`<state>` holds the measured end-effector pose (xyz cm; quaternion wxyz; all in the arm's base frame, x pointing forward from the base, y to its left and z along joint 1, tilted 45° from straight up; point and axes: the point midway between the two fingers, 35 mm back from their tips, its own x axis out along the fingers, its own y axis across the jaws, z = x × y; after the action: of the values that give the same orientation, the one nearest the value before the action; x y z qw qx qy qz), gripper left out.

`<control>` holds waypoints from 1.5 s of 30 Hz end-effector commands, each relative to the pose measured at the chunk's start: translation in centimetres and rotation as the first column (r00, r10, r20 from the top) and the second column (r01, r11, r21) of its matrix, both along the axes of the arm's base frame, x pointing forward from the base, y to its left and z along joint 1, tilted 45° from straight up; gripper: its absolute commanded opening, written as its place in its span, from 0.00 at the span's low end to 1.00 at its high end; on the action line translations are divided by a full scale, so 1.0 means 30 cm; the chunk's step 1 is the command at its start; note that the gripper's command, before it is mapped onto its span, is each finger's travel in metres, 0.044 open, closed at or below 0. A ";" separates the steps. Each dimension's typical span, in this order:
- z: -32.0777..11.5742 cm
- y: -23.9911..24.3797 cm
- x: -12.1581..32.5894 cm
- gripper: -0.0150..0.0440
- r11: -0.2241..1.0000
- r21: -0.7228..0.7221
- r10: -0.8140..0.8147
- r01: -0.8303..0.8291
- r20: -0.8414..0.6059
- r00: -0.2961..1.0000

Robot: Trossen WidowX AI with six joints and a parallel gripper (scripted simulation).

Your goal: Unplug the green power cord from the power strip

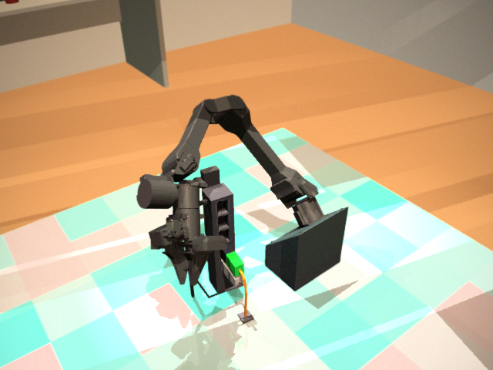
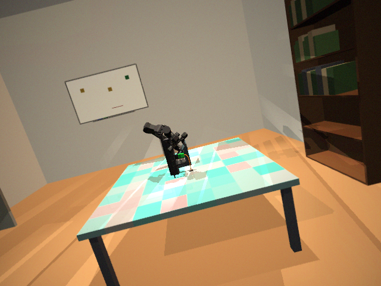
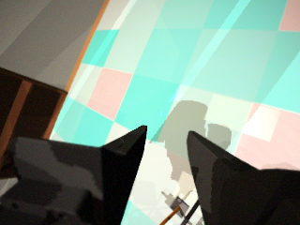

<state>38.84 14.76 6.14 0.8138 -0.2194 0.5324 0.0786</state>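
While the arm folds down over the checkered table, these are the particulars.

Gripper: the gripper (image 1: 190, 278) hangs fingers-down just beside the upright power strip (image 1: 218, 223), on its side away from the plug. The fingers stand partly apart with nothing between them; the wrist view shows table top in the gap, with the small grey anchor and a bit of orange cord at the bottom.

Fingers: two dark pointed fingers frame the wrist view, tips aimed at the table. Whether they touch the strip's thin side rack cannot be told from the top view, where the two overlap.

Plug: the green plug (image 1: 234, 261) sits in the lowest socket of the strip, on the far side of the strip from the gripper and near the level of the fingertips. It is seated, not pulled out.

Cord: the orange cord (image 1: 244, 292) leaves the plug, arcs down and ends at a small grey anchor (image 1: 245, 317) on the table, beyond the plug from the gripper and lower than the fingertips. In the wrist view a short orange piece shows at the bottom edge, below the gap between the fingers.

Arm base: a dark wedge-shaped base block (image 1: 308, 248) stands on the table (image 2: 261, 180), well apart from the gripper, past the strip.

Task state: cord not yet unplugged; gripper off the plug and off the cord.
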 end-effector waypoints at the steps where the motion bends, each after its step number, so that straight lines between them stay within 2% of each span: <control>1: -0.102 -0.001 -0.109 0.53 0.962 -0.184 0.172 -0.202 -0.167 0.971; 4: -0.150 -0.027 -0.205 0.53 0.872 -0.308 0.272 -0.380 -0.339 0.900; 7: -0.180 -0.070 -0.321 0.53 0.682 -0.391 0.344 -0.618 -0.574 0.743; 10: -0.178 -0.114 -0.413 0.53 0.450 -0.370 0.333 -0.813 -0.775 0.537; 12: -0.173 -0.126 -0.435 0.53 0.378 -0.345 0.315 -0.859 -0.825 0.470; 45: -0.112 -0.188 -0.440 0.53 0.378 -0.345 0.314 -0.859 -0.825 0.470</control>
<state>25.73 9.69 2.20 0.3192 -0.6703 0.6270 0.2362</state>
